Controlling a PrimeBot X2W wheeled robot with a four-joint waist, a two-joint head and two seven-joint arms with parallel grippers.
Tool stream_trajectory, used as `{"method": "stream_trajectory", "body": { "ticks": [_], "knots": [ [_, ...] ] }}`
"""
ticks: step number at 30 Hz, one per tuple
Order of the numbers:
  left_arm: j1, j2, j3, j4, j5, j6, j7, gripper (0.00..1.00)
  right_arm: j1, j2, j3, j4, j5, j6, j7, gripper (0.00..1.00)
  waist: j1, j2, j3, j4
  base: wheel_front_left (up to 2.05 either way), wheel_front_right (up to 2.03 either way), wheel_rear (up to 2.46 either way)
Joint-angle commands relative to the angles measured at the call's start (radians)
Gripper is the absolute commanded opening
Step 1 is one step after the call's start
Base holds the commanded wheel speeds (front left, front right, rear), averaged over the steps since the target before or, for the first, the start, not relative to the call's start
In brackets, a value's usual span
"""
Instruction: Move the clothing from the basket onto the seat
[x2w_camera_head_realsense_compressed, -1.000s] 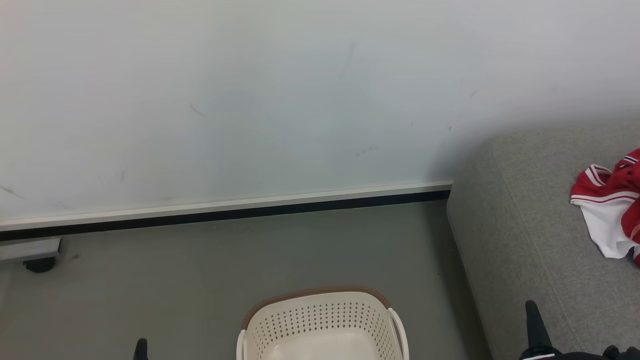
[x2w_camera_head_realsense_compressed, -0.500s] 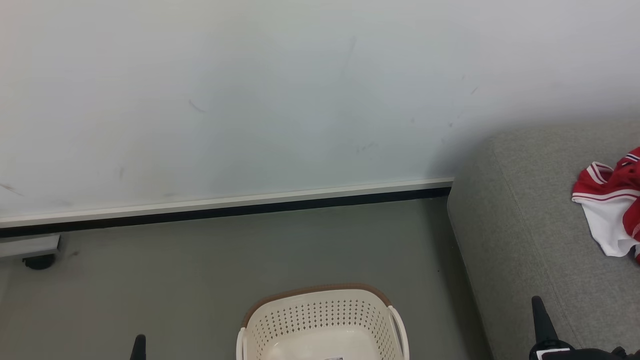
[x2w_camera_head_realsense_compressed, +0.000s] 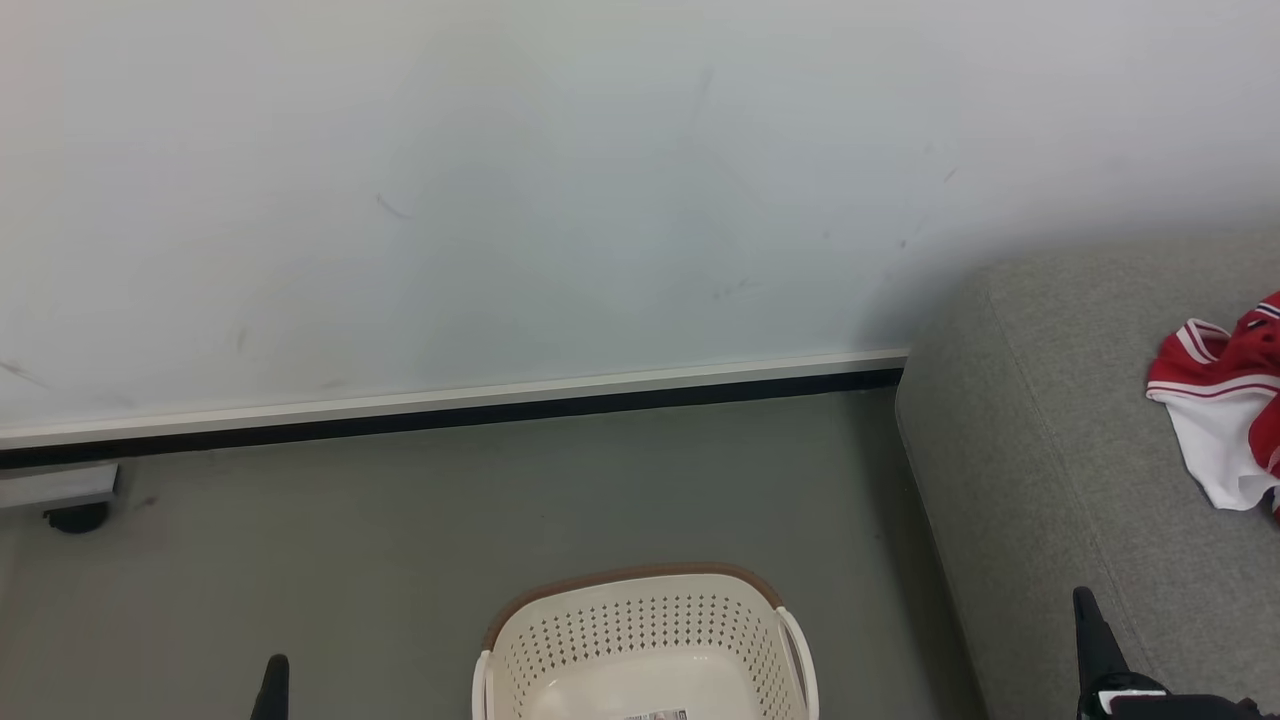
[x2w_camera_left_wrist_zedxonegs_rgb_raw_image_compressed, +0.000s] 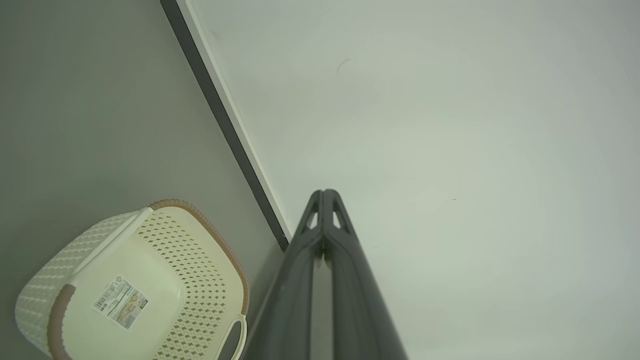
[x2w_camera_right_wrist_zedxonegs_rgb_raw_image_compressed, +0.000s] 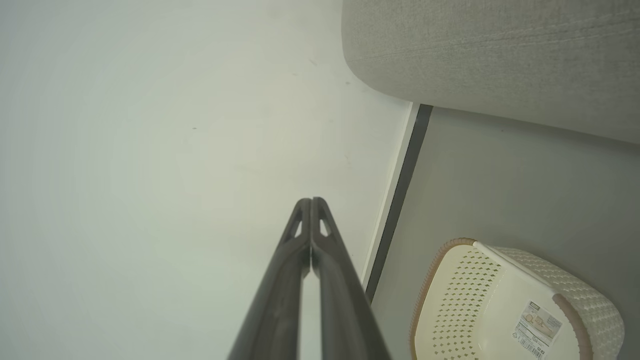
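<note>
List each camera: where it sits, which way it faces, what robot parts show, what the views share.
Head view: on the head, facing forward and down at wall, floor, basket, seat with clothing; left gripper and right gripper at bottom.
Left wrist view: on that wrist, facing the wall along the shut left gripper.
Right wrist view: likewise along the shut right gripper, seat above.
Shared: the basket, in all three.

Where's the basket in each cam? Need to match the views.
Head view: basket at bottom centre, cut off by the bottom edge.
Left wrist view: basket at lower left.
Right wrist view: basket at lower right, below the seat in frame.
Shared landmark: dark skirting strip beyond the basket.
</note>
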Motion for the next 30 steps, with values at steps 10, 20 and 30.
{"method": "stream_trajectory", "body": {
  "ticks": [10, 20, 30],
  "knots": [
    [-0.018, 0.008, 0.012, -0.009, -0.097, -0.014, 0.026, 0.00, -0.021, -0.001, -0.019, -0.006, 0.101, 0.000, 0.021, 0.00, -0.0001, 0.0000, 0.007, 0.000, 0.00, 0.00, 0.00],
    [-0.024, 0.008, 0.016, -0.012, -0.169, -0.023, 0.046, 0.00, -0.029, 0.002, -0.034, -0.005, 0.181, 0.000, 0.039, 0.00, -0.0001, 0.0000, 0.013, 0.001, 0.00, 0.00, 0.00],
    [-0.024, 0.008, 0.021, -0.013, -0.236, -0.030, 0.066, 0.00, -0.030, 0.005, -0.048, -0.004, 0.254, 0.000, 0.055, 0.00, -0.0001, 0.0000, 0.020, 0.001, 0.00, 0.00, 0.00]
  ]
}}
